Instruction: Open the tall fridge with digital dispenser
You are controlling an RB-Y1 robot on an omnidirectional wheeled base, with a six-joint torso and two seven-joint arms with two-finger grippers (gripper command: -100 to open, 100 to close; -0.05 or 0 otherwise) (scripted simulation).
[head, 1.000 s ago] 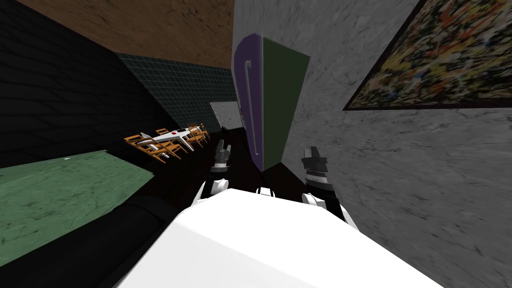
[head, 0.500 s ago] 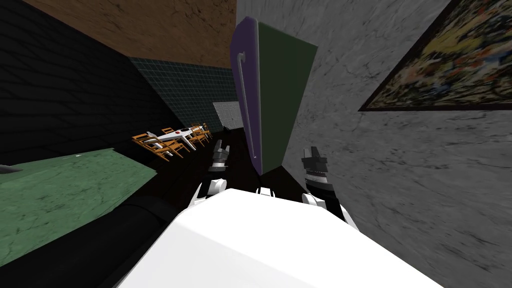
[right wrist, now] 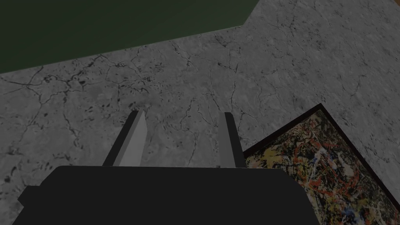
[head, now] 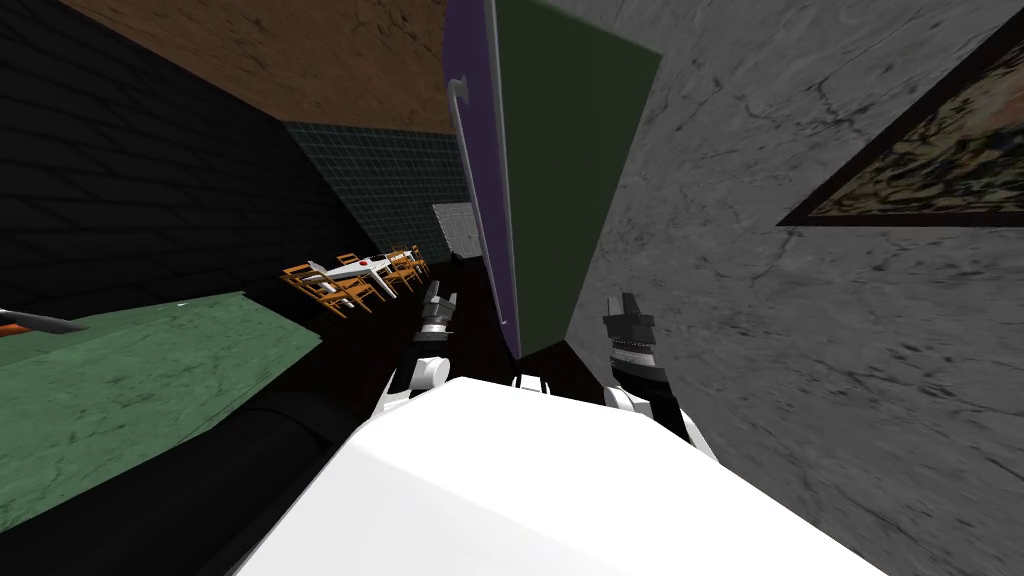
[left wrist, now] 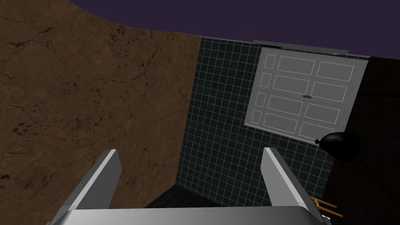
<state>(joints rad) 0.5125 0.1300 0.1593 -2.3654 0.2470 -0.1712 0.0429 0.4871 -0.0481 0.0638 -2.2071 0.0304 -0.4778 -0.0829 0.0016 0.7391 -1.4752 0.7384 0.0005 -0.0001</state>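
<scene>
- The fridge (head: 570, 180) rises through the upper middle of the head view. Its dark green side faces us and its purple front is turned nearly edge-on, with the door apparently shut.
- Its handle (head: 482, 205), a long pale bar, runs down that purple front.
- The left tool (head: 438, 300), just left of the handle's lower end, has its fingers wide apart and empty. The right tool (head: 626, 300), right of centre, also stands apart, holding nothing.
- We judge this to be the approach. Next we need to face the front and bring a tool around the bar.

The left hand (left wrist: 190, 152) and right hand (right wrist: 182, 114) are dark boxes with 2 grey fingers (left wrist: 97, 183).
</scene>
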